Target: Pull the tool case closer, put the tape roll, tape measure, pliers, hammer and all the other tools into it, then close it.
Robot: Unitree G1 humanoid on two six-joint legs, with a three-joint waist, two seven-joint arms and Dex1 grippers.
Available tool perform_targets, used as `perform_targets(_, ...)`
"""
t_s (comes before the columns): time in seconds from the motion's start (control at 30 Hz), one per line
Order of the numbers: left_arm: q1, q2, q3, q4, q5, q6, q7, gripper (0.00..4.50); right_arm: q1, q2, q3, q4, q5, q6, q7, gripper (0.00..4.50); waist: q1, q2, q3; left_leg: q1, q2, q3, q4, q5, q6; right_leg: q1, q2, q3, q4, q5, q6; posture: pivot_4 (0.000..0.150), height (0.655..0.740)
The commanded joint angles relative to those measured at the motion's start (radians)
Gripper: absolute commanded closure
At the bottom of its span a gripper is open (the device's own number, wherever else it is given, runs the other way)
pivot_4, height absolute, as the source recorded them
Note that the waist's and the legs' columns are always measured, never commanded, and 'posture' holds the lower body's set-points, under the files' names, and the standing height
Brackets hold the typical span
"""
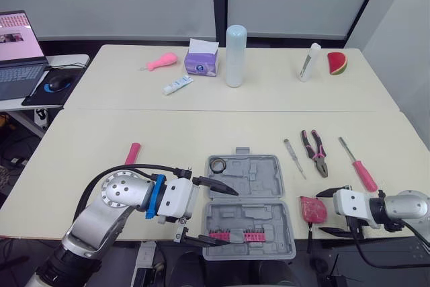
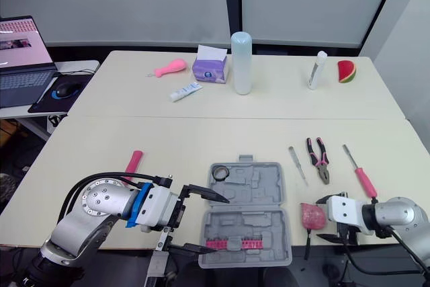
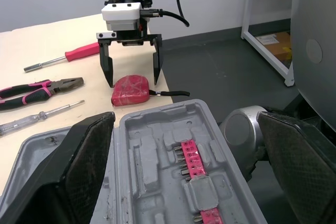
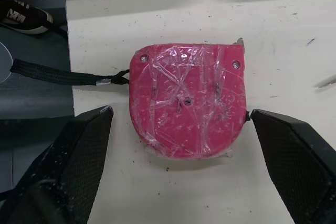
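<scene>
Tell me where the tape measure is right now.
In the left eye view the tape measure lies near the table's front edge on the robot's right, between the open tool case and the open right tool.

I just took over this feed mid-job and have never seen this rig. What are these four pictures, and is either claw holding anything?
This is a humanoid robot with two arms. The two wide pictures come from cameras in its head, looking down at the table. The two close pictures come from a camera on each wrist.

The grey tool case lies open at the near edge, with a tape roll and pink bits inside. The left gripper is open at the case's left side. The right gripper is open, with a finger on each side of the red tape measure. It grips nothing yet.

Right of the case lie the pliers, a thin tester and a red screwdriver. A pink handle lies to its left.
</scene>
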Motion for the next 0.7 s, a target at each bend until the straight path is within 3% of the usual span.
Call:
perform_targets(0.03,-0.003,-0.004,-0.006,-0.033,-0.009,-0.014,-0.004,0.00,-0.023,0.007,0.004,-0.003,-0.011,0.010,0.003,0.02,0.000,0.000,0.000,0.000,0.000,0.000,0.000,0.000,0.000,0.000,0.000,0.000,0.000,0.000,0.000,0.150,0.7075)
perform_targets(0.33,-0.007,-0.009,-0.008,-0.029,-0.003,-0.020,-0.007,0.00,-0.047,0.017,0.022,0.016,-0.031,0.016,0.008,0.02,0.000,0.000,0.000,0.000,0.000,0.000,0.000,0.000,0.000,0.000,0.000,0.000,0.000,0.000,0.000,0.150,0.7075)
perform_targets(0.5,-0.008,-0.009,-0.004,-0.022,0.002,-0.020,-0.004,0.00,-0.054,0.031,0.022,-0.002,-0.032,0.016,-0.002,1.30,0.000,0.000,0.000,0.000,0.000,0.000,0.000,0.000,0.000,0.000,0.000,0.000,0.000,0.000,0.000,0.150,0.7075)
perform_targets(0.7,0.001,-0.002,0.011,-0.003,0.009,-0.028,0.002,0.00,-0.039,0.020,0.002,-0.043,-0.019,0.050,-0.007,1.30,0.000,0.000,0.000,0.000,0.000,0.000,0.000,0.000,0.000,0.000,0.000,0.000,0.000,0.000,0.000,0.150,0.7075)
